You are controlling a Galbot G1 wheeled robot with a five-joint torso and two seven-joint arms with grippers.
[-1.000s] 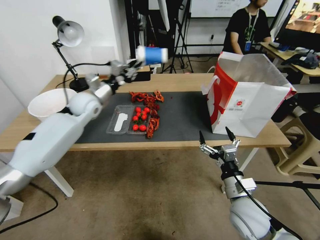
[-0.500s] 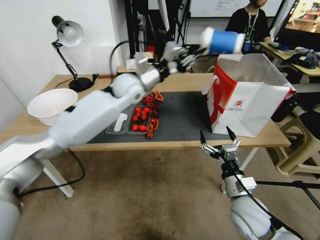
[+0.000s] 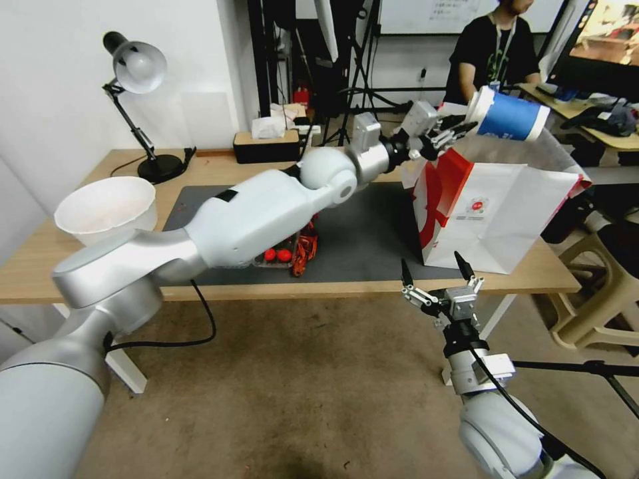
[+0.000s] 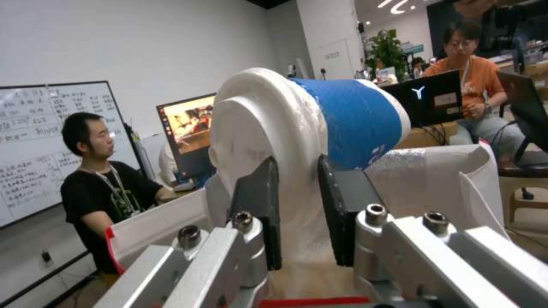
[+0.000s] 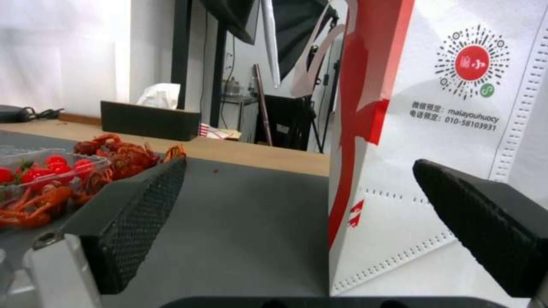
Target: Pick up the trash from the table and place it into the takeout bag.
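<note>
Overhead, the left tool (image 3: 459,130) pinches the blue paper cup (image 3: 509,120) above the takeout bag (image 3: 496,213), its interior hidden.

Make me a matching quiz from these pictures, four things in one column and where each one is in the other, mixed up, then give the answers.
Things:
1. blue paper cup
2. takeout bag
3. right gripper
4. white bowl

Places:
A. open, at the table's front edge
B. standing on the table's right end
C. on the table's left end
D. held sideways by the left gripper above the bag's opening

Pairs: 1-D, 2-B, 3-A, 4-C
</note>
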